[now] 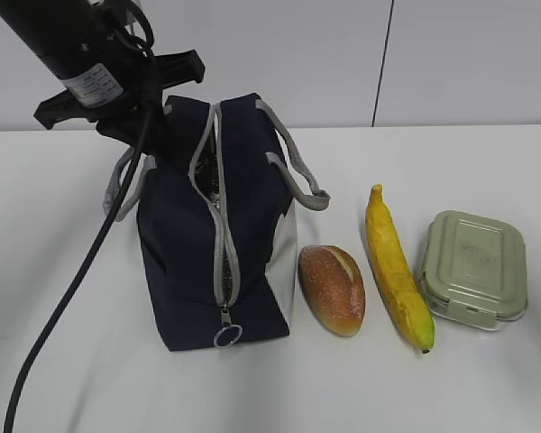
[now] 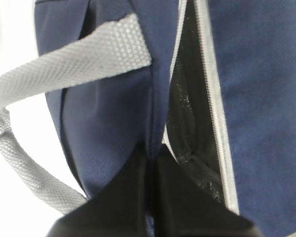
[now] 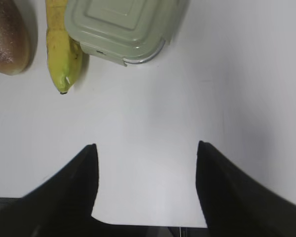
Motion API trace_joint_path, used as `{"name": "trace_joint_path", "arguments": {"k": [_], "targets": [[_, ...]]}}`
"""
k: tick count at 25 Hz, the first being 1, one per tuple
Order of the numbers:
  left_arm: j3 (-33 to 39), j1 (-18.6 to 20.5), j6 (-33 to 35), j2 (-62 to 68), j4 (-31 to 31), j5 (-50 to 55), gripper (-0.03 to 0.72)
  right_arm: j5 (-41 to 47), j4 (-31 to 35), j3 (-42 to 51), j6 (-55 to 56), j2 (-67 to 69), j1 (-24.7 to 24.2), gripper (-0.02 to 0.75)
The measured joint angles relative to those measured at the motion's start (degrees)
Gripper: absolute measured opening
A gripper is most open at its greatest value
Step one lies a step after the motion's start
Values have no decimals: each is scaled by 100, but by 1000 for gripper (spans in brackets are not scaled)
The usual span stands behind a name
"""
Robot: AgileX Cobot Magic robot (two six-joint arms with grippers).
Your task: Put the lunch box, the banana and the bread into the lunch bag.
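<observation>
At far left of table (image 1: 54, 271), left pincer (image 2: 150, 163) clamping lunch bag (image 1: 189, 271) edge; right pincer (image 3: 145, 153) hanging apart, gripping nothing.

A white table (image 1: 63, 361) carries the lunch bag (image 1: 207, 262), bread (image 1: 332, 290), banana (image 1: 395, 271) and lunch box (image 1: 474, 265).

blk arm (image 1: 68, 45), white label (image 1: 95, 86), blk cable (image 1: 68, 307)

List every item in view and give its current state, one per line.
lunch bag: upright, zipper partly open.
bread: on the table, outside the bag.
banana: on the table, unpeeled.
lunch box: lid on, on the table.
left tool: shut on bag fabric.
right tool: open, empty.
</observation>
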Motion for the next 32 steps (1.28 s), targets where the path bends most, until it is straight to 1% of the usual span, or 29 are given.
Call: {"name": "trace_joint_path", "arguments": {"k": [2, 3, 7, 14, 23, 28, 32], "targets": [[0, 0, 0, 0, 0, 0, 2, -142, 166, 0, -231, 302, -180, 476], [0, 0, 0, 0, 8, 0, 2, -193, 382, 0, -434, 454, -325, 476], [0, 0, 0, 0, 13, 0, 2, -422, 1425, 0, -1374, 934, -643, 476], [0, 0, 0, 0, 30, 0, 2, -659, 2491, -14, -2471, 1776, -1038, 476], [0, 0, 0, 0, 36, 0, 2, -608, 3786, -478, -3786, 2977, -1655, 476], [0, 0, 0, 0, 36, -5, 2, -351, 4427, -716, -4465, 3704, -1860, 476], [0, 0, 0, 0, 36, -12, 2, -47, 4873, -990, -4976, 4341, -2140, 476]]}}
